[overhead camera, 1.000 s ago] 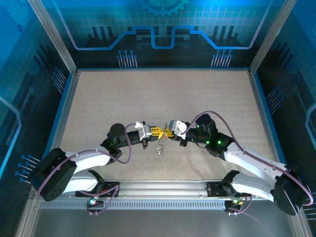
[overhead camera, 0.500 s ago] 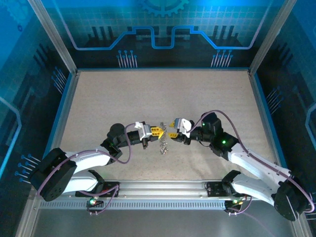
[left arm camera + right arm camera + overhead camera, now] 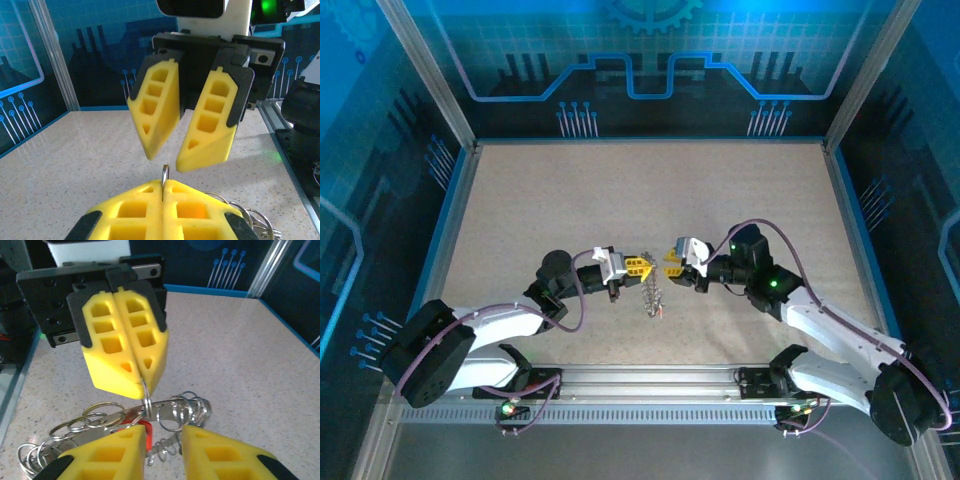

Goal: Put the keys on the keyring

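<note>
Found left gripper (image 3: 641,266) pressed together, pinching the keyring (image 3: 145,399) by its thin edge at the very pad tips. Saw a sliver of that ring (image 3: 164,175) poking out past the tips in the left wrist view. Noted silvery loops (image 3: 187,407) bunched on the ring, hanging just below the left gripper; cannot tell whether touching the table (image 3: 620,190). Spotted the key (image 3: 134,416), red head, among those loops, just under the left gripper's tips. Logged right gripper (image 3: 671,264) spread, jaws parted with a clear gap, facing the left gripper tip to tip, near but apart.
</note>
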Robot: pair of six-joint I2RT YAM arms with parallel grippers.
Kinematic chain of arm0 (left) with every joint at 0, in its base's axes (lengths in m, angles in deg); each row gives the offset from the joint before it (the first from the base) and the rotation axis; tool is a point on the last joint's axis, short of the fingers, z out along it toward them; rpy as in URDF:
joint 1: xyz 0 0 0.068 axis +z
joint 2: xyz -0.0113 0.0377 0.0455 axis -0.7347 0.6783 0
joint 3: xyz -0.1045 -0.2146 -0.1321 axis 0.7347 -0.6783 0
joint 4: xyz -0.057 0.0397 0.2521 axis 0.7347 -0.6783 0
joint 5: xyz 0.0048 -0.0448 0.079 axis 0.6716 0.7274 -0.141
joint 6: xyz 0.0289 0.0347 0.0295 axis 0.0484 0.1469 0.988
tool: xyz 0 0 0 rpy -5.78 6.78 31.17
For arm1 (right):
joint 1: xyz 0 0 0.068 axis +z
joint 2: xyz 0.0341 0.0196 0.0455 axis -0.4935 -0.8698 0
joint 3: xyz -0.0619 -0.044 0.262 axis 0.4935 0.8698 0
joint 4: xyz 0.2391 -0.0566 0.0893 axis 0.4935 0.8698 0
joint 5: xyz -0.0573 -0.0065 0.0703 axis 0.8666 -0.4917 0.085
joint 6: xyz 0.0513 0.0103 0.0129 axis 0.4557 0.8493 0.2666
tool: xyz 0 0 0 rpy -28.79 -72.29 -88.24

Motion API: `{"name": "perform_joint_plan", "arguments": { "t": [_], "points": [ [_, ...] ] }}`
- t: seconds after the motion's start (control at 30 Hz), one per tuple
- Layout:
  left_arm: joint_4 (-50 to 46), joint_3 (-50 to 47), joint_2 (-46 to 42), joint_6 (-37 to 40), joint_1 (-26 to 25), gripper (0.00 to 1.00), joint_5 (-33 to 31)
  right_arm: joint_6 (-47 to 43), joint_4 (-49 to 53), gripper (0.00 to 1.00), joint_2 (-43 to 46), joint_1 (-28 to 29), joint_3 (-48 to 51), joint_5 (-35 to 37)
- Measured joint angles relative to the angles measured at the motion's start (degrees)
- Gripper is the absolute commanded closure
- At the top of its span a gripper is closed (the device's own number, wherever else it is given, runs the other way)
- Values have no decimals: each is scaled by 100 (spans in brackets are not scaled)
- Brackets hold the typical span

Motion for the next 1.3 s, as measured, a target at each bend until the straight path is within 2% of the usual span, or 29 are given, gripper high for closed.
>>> {"name": "perform_joint_plan", "arguments": {
  "t": [0.37, 0.57, 0.63, 0.73, 1.3],
  "points": [
    [190, 2, 118, -57, -70, 100, 72, -72, 24, 86, -186, 160, -149, -59],
    [256, 2, 118, -74, -72, 100, 74, -118, 50, 83, -254, 195, -186, -68],
    [258, 2, 118, -103, -72, 100, 72, -118, 55, 92, -256, 195, -186, -52],
    [258, 2, 136, -107, -70, 100, 70, -127, 118, 100, -256, 195, -188, -59],
    [-232, 197, 208, 372, -111, 100, -151, -260, 876, 100, -251, 221, -485, 319]
  ]
}}
